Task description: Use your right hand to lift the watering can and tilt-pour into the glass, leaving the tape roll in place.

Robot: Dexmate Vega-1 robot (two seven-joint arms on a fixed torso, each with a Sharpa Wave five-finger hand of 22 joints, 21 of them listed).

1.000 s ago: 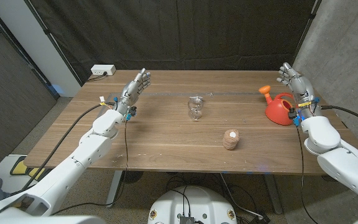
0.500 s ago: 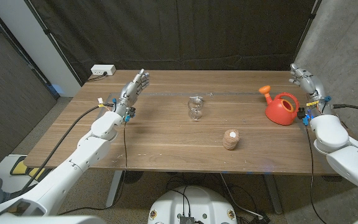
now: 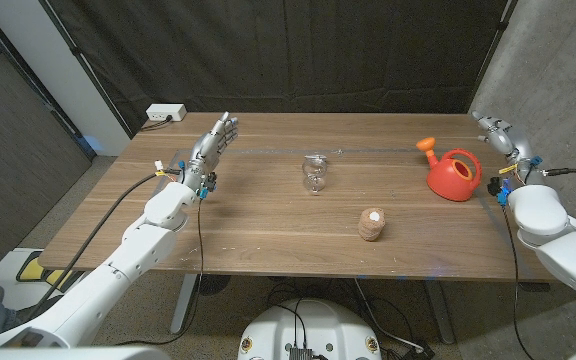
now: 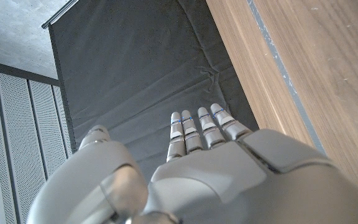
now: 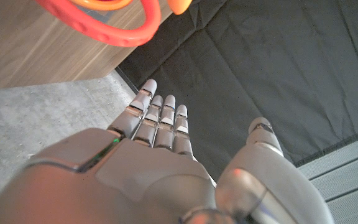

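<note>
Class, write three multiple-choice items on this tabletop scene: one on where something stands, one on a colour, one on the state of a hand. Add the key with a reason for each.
1. Where does the tape roll stand relative to the glass?
A. nearer the robot, toward its right
B. behind the glass, by the curtain
C. inside the glass

2. What colour is the watering can?
A. blue
B. red with an orange spout
C. green

3. What is the right hand doing?
A. gripping the can's handle
B. pressing on the tape roll
C. open, apart from the can

Key: 1 A, the roll sits closer to the table's near edge. 2 B, its body shows red. 3 C, its fingers are straight and hold nothing.
</note>
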